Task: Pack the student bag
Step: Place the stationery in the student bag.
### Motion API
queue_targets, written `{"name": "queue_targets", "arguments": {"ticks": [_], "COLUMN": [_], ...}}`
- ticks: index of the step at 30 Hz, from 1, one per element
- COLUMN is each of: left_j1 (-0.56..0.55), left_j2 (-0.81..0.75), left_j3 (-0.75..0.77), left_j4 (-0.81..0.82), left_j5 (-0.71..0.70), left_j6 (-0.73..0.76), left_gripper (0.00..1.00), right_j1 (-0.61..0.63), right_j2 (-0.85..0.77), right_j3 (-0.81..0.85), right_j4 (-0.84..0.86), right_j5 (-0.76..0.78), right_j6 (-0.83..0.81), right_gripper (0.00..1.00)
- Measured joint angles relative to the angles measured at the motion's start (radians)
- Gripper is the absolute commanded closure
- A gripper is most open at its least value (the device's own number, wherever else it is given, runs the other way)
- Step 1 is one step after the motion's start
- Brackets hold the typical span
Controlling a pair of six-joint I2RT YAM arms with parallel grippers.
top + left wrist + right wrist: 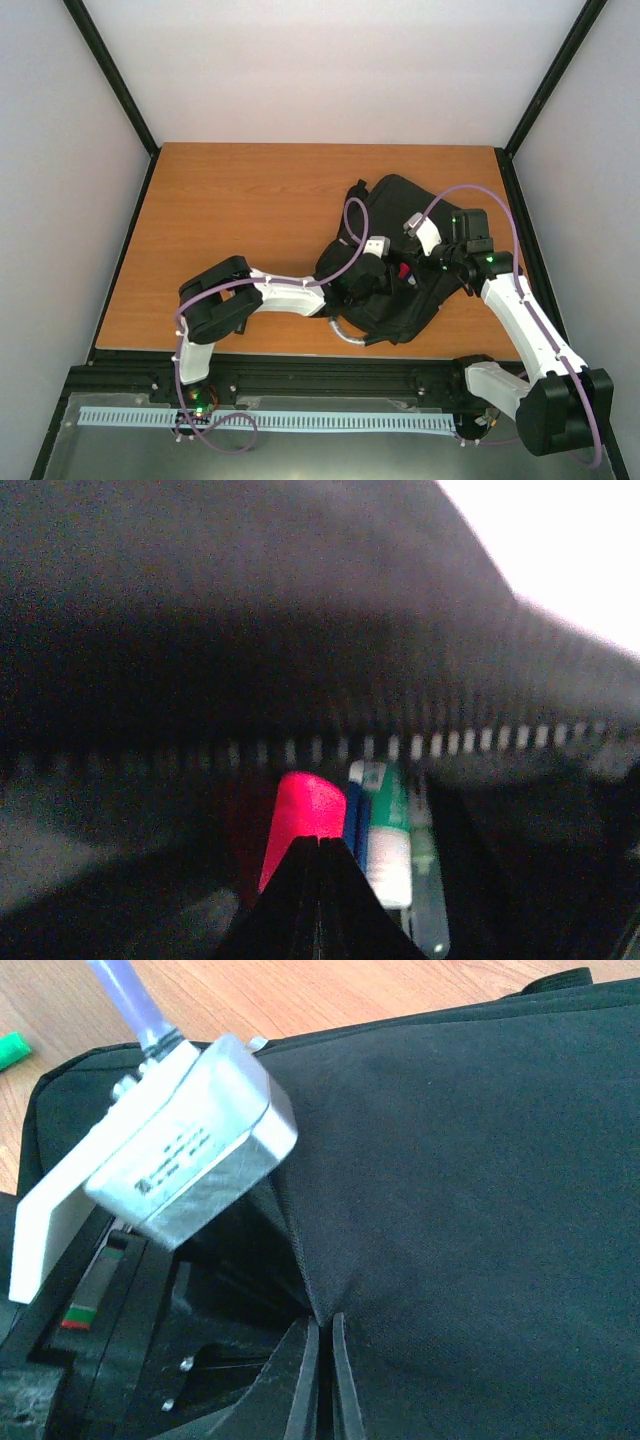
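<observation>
**Currently: black bag on the surface, both pincers closed at it**

The bag (400,205) lies on the wooden surface (240,220), right of centre and close to the near edge, with one corner pointing toward the far side. It is black, soft and crumpled, and its opening faces the left arm. In the right wrist view its fabric (480,1180) fills most of the frame and gathers into a pucker low in the middle.

The right pincer (322,1325) sits at that pucker. Its two fingers are nearly together, with a fold of the bag's cloth pinched between them.

The left pincer (318,842) is inside the mouth of the bag, its fingers pressed shut against each other with nothing seen between them. Above it, dark fabric (250,600) hangs over like a flap, edged by a row of pale zip teeth (440,745).

Just past the fingertips, inside the bag, stand a red-capped pen (300,815), a blue one (353,815) tight beside it, and a green-and-white tube (388,830). All are blurred.

From the right wrist, the left arm's silver camera box (200,1150) shows above the bag's opening, with a purple cable (125,990) leading up from it.

A pale ribbed thing (347,335) pokes out at the bag's near edge. A green object (10,1052), cut by the frame edge, rests on the surface beyond the bag.
</observation>
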Motion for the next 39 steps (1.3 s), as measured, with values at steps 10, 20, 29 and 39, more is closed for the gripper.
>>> {"name": "queue_targets", "arguments": {"ticks": [10, 20, 29, 39], "left_j1": [0.025, 0.026, 0.006, 0.013], "left_j2": [0.066, -0.093, 0.027, 0.086], "left_j3": [0.019, -0.163, -0.166, -0.054], "left_j4": [0.130, 0.158, 0.309, 0.288], "left_j5": [0.011, 0.027, 0.136, 0.102], "left_j6": [-0.096, -0.192, -0.354, -0.369], "left_gripper": [0.99, 0.99, 0.99, 0.99], "right_j1": [0.000, 0.000, 0.000, 0.000], "right_j2": [0.001, 0.002, 0.011, 0.011], "right_j3": [0.000, 0.000, 0.000, 0.000], "right_j4": [-0.002, -0.002, -0.004, 0.009], "right_j5": [0.000, -0.001, -0.017, -0.001], "right_j6": [0.000, 0.000, 0.000, 0.000], "right_gripper": [0.96, 0.96, 0.96, 0.96]}}
